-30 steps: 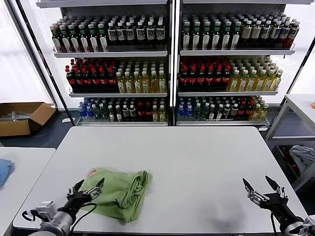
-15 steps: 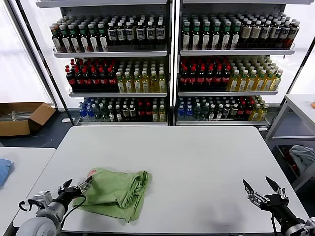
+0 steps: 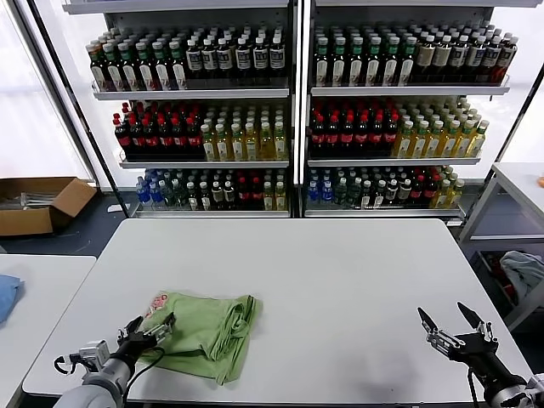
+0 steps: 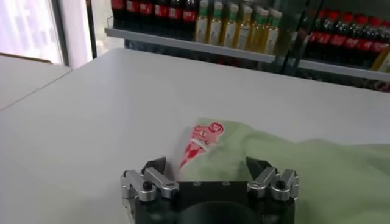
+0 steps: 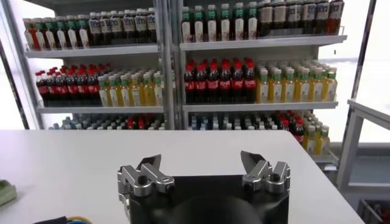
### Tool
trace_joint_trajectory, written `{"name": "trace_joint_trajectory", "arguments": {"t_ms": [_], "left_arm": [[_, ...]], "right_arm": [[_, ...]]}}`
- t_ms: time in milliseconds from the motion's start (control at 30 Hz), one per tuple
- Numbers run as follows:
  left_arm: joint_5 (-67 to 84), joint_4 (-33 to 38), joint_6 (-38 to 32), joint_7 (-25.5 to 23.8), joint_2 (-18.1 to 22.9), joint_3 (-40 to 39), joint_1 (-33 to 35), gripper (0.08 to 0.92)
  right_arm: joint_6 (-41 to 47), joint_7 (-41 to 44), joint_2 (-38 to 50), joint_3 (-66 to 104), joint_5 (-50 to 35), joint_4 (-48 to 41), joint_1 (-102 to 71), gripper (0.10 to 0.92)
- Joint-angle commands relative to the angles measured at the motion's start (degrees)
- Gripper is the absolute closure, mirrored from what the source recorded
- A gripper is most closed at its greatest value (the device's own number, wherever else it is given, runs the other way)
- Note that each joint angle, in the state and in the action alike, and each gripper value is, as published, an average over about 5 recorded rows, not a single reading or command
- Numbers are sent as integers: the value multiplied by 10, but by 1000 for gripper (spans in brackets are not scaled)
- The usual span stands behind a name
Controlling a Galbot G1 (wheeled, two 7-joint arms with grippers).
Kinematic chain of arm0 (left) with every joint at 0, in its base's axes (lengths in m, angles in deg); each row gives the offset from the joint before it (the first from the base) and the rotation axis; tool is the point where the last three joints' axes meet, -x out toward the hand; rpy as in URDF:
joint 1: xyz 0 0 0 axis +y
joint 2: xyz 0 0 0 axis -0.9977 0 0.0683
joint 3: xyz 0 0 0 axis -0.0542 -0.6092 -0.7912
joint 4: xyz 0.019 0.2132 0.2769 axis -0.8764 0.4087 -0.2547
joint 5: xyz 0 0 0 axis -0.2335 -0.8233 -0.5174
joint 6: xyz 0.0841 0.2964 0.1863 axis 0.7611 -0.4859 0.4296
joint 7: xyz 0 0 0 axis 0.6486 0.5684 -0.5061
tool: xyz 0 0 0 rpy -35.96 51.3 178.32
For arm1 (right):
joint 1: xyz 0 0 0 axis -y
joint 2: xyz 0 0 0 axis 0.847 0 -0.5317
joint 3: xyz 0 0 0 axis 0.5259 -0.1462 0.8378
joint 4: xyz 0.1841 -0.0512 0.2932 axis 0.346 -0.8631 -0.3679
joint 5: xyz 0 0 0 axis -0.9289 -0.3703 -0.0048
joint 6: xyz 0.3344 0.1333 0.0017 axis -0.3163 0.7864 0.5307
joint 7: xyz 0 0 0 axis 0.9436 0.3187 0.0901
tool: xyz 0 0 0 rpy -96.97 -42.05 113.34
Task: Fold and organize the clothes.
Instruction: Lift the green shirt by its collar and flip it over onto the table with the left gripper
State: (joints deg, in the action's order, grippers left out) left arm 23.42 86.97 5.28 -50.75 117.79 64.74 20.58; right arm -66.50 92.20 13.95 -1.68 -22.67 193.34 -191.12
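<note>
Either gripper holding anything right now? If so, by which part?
Nothing held. The left gripper is open at the near left edge of the green polo shirt; the right gripper is open over bare table.

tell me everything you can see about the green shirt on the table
The green shirt is a light green, soft-looking fabric, lying folded into a rumpled bundle on the near left part of the white table. A red and white logo shows at its left corner. Creases run across the top and its right edge is bunched. The open left gripper sits at its left edge; contact cannot be told.
</note>
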Motion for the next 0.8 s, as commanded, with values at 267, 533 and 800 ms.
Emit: {"name": "trace_joint_trajectory", "arguments": {"t_ms": [267, 533, 800], "left_arm": [[-18, -10, -15, -17, 28, -13, 18, 345], [-15, -11, -28, -16, 31, 1, 19, 579], [27, 0, -39, 5, 15, 73, 11, 802]], "right_arm": [[0, -1, 1, 3, -4, -4, 1, 203], [-1, -2, 0, 0, -5, -4, 2, 203], [-3, -1, -1, 0, -6, -2, 4, 203]]}}
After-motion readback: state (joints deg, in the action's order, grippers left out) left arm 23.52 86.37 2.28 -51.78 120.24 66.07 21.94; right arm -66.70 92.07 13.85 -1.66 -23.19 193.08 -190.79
